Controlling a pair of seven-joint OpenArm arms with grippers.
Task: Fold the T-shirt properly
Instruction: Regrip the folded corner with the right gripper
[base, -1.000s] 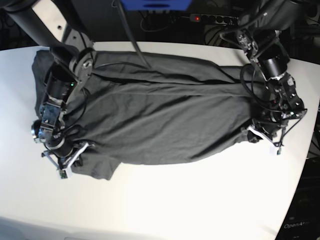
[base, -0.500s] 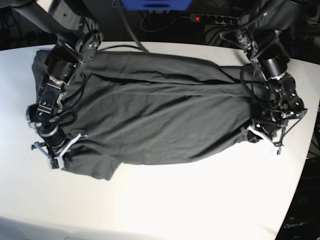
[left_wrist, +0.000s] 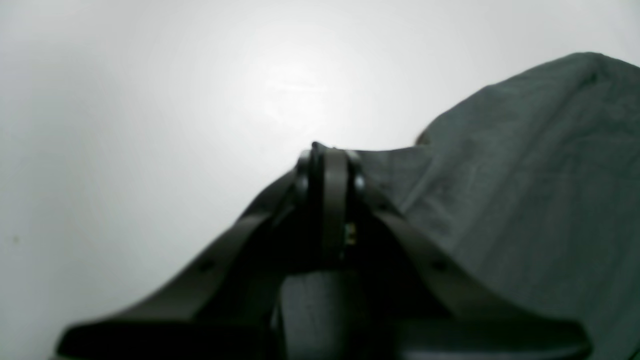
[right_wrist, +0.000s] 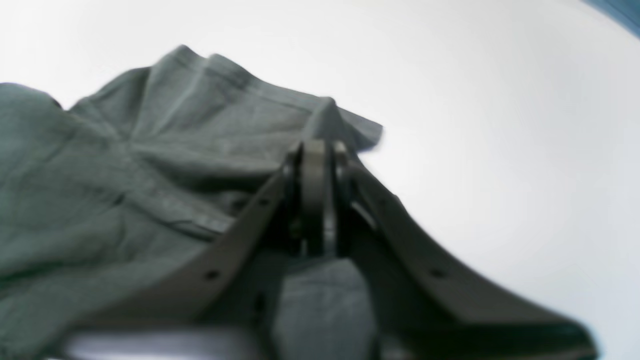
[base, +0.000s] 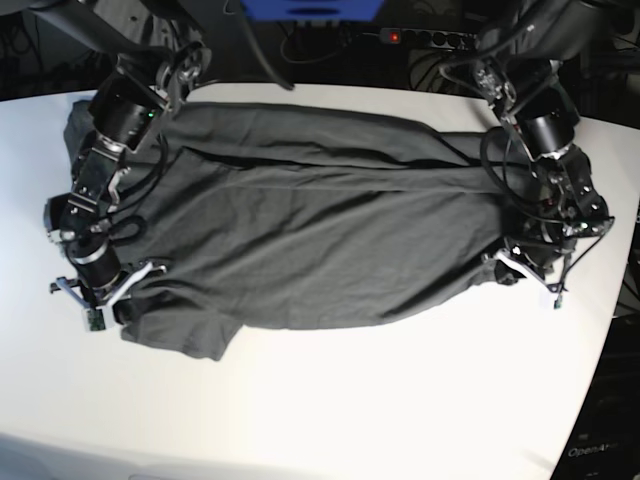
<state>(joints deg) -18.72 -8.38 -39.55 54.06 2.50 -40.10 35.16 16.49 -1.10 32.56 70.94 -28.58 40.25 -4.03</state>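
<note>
The dark grey T-shirt lies spread sideways across the white table. One short sleeve lies at the front left. My right gripper is at the shirt's left edge. In the right wrist view its jaws are shut with a peak of the T-shirt pinched at the tips. My left gripper is at the shirt's right edge. In the left wrist view it is shut on the edge of the T-shirt.
Bare white table lies in front of the shirt. The table's curved right edge runs close to my left gripper. A power strip with a red light and cables lie behind the table. A blue box hangs over the back.
My right gripper has moved left and slightly back, drawing the shirt's left edge outward. The left gripper and the right side of the shirt have not moved.
</note>
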